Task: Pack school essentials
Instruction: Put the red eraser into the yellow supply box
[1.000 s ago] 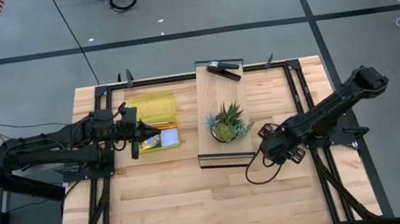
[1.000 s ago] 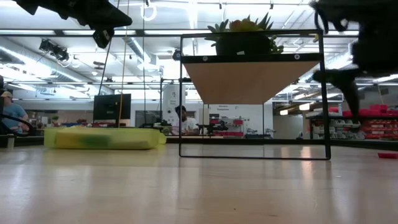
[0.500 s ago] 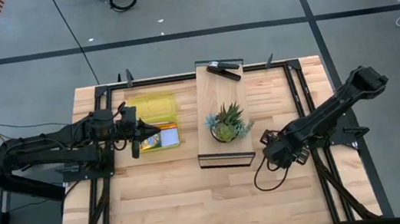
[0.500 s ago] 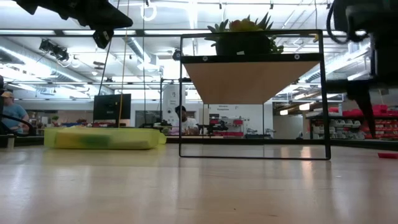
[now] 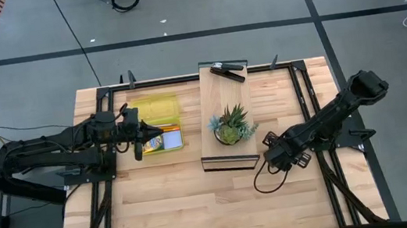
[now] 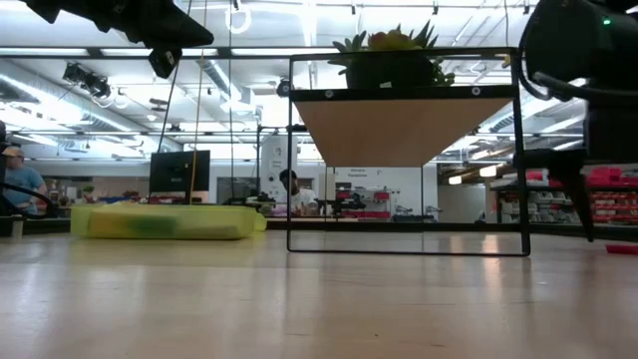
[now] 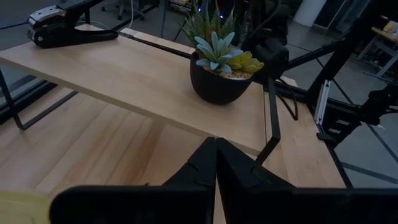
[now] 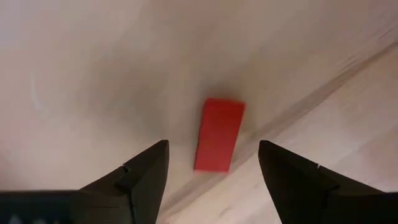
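A small red block (image 8: pixel 219 134) lies flat on the wooden table, just right of the raised shelf; it also shows at the right edge of the low view as the red block (image 6: pixel 620 248). My right gripper (image 8: pixel 212 152) hangs open above it, pointing down, one finger on either side and clear of it; from above, my right gripper (image 5: pixel 274 154) hides the block. A yellow case (image 5: pixel 157 112) lies open at the table's left with a crayon box (image 5: pixel 166 140) in its near part. My left gripper (image 5: pixel 138 141) is shut and held high beside the case's left edge.
A raised wooden shelf (image 5: pixel 225 95) on a black frame stands mid-table, carrying a potted plant (image 5: pixel 230 125) and a black stapler (image 5: pixel 228 70). A black cable loop (image 5: pixel 267 180) hangs by my right gripper. Bare wood spreads along the table's near side.
My right gripper has sunk toward the table over the red block, still pointing down and still open.
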